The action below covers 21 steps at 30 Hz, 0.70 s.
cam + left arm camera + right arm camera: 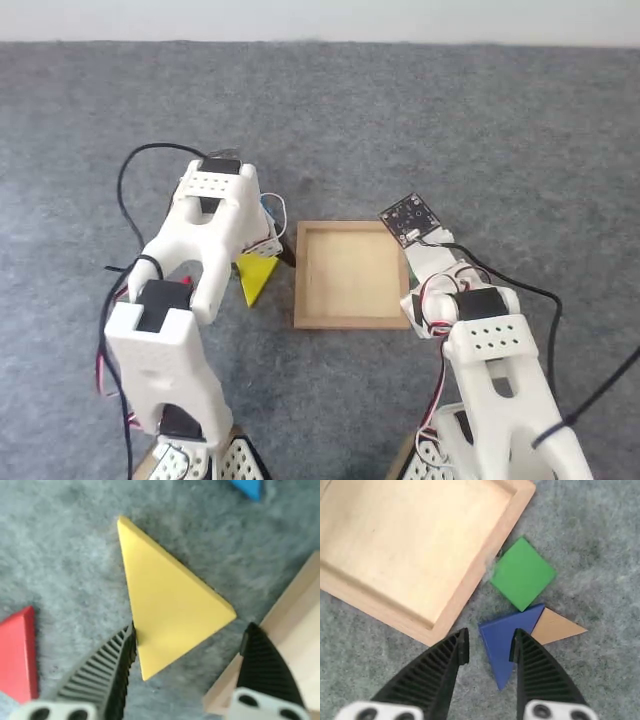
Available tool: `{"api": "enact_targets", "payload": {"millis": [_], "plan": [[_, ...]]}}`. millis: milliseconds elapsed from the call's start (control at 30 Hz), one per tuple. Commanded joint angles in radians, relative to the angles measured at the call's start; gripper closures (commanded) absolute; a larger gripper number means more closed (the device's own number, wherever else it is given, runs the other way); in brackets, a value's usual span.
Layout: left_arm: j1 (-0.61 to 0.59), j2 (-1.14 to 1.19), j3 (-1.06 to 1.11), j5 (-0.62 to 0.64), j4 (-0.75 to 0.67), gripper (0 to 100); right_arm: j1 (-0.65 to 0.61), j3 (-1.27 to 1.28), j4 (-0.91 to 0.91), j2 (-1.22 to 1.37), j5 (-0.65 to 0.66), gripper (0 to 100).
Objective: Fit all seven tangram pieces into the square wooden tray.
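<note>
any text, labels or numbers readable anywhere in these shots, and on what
No text can be read in any view.
The yellow triangle, green square, blue triangle and wooden tray have plain faces with no print.
The small circuit board on an arm's wrist may carry markings, but they are too small to read.

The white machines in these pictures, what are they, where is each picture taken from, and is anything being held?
They are two small robot arms on grey carpet, each ending in a two-finger gripper. One picture looks down from above; the other two come from wrist cameras. The wooden tray between them holds no pieces yet. The left gripper is open over a yellow triangle, near a red piece. The right gripper is open over a dark blue triangle, beside a green square and a tan triangle. Nothing is held.
</note>
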Motion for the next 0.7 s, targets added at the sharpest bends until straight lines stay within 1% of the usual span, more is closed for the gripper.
{"api": "enact_targets", "payload": {"millis": [0, 67, 133, 167, 333, 667], "plan": [[0.017, -0.011, -0.038, 0.052, 0.0, 67, -0.005, -0.006, -0.015, -0.002, -0.009, 84.4], [0.017, -0.009, -0.021, 0.061, -0.051, 67, -0.005, -0.006, -0.015, -0.002, -0.009, 84.4], [0.017, -0.009, 0.019, 0.103, -0.126, 68, -0.005, -0.006, -0.015, -0.002, -0.009, 84.4], [0.017, -0.02, 0.035, 0.115, -0.14, 69, -0.005, -0.006, -0.015, -0.002, -0.009, 84.4], [-0.012, -0.011, 0.039, 0.132, -0.14, 70, -0.005, -0.006, -0.013, -0.002, -0.009, 84.4], [-0.011, -0.023, 0.024, 0.132, -0.121, 70, -0.005, -0.006, -0.013, -0.002, -0.009, 84.4]]}}
